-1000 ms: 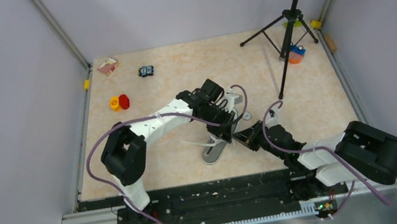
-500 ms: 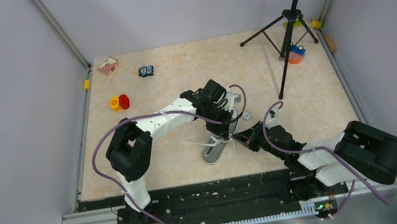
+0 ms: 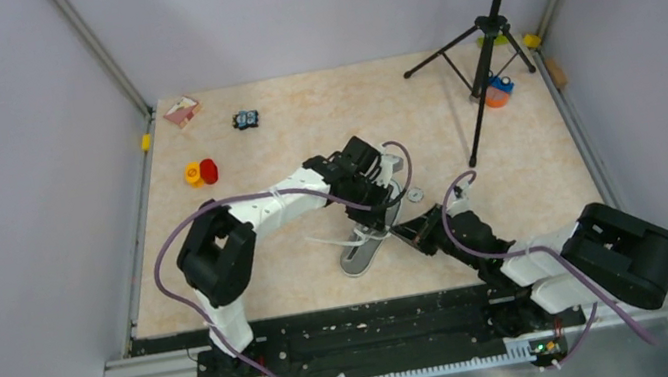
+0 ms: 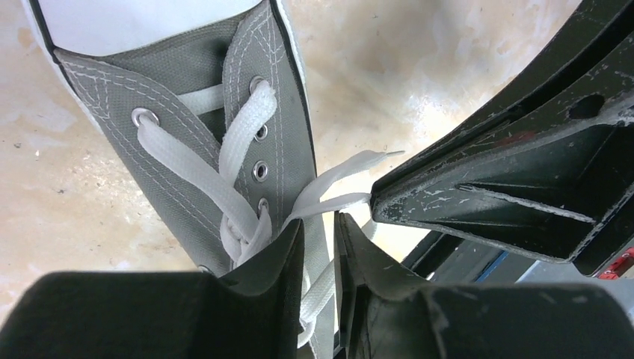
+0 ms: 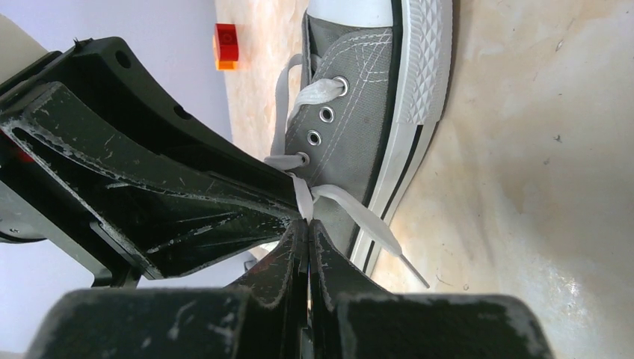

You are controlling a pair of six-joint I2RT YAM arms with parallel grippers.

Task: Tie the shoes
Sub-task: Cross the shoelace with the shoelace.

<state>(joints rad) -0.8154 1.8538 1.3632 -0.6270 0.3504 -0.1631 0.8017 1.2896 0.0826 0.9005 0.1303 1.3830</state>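
Shoe: a grey sneaker (image 3: 361,253) with a white sole and toe cap, resting on the table (image 3: 511,181) near its front edge, about midway across, right between my two grippers.
Lace: the white lace (image 4: 224,191) crosses over the tongue. Several metal eyelets on one side stand empty, and one loose end lies on the table just beside the sole.
Right gripper: my right gripper (image 5: 308,224) has its fingers pressed together, clamped on a strand of the lace just beside the eyelet row.
Left gripper: my left gripper (image 4: 319,223) sits over the laced part of the shoe, almost tip to tip with the right one. Its fingers (image 4: 277,254) stand narrowly apart, and a strand runs down through the gap.
Farther out: a red and yellow block (image 3: 201,173) sits well off to the left, and a black music stand (image 3: 486,23) stands at the far right of the table.
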